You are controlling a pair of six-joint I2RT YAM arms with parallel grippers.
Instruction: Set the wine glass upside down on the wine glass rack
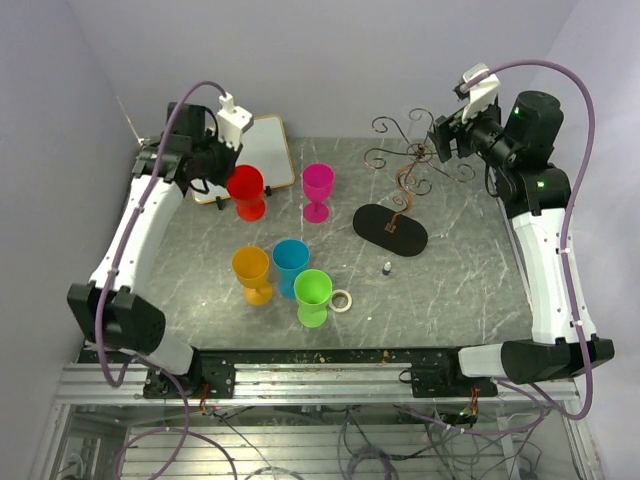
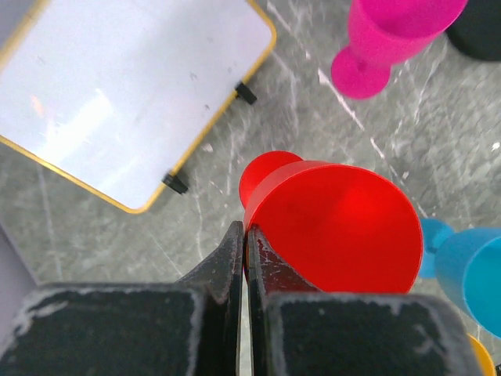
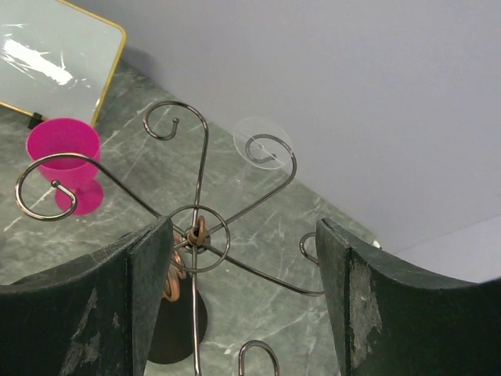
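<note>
The wine glass rack [image 1: 405, 160], a thin dark wire stand with curled hook arms, rises from a black oval base [image 1: 390, 230] at the back right. In the right wrist view its hub [image 3: 200, 235] lies just below. A clear wine glass hangs upside down from a far hook, its round foot [image 3: 250, 133] resting on the curl. It shows faintly in the top view [image 1: 418, 122]. My right gripper [image 1: 440, 135] [image 3: 244, 235] is open and empty above the rack. My left gripper [image 1: 222, 170] [image 2: 246, 235] is shut on the rim of an upright red goblet [image 1: 245, 190] [image 2: 337, 227].
A magenta goblet [image 1: 318, 190] [image 2: 383, 39] [image 3: 66, 160] stands between the red goblet and the rack. Orange [image 1: 252, 272], blue [image 1: 291, 262] and green [image 1: 313, 295] goblets cluster near the front, with a tape ring [image 1: 341, 300] and a small bottle [image 1: 386, 268]. A whiteboard [image 1: 265, 150] [image 2: 133, 86] lies at the back left.
</note>
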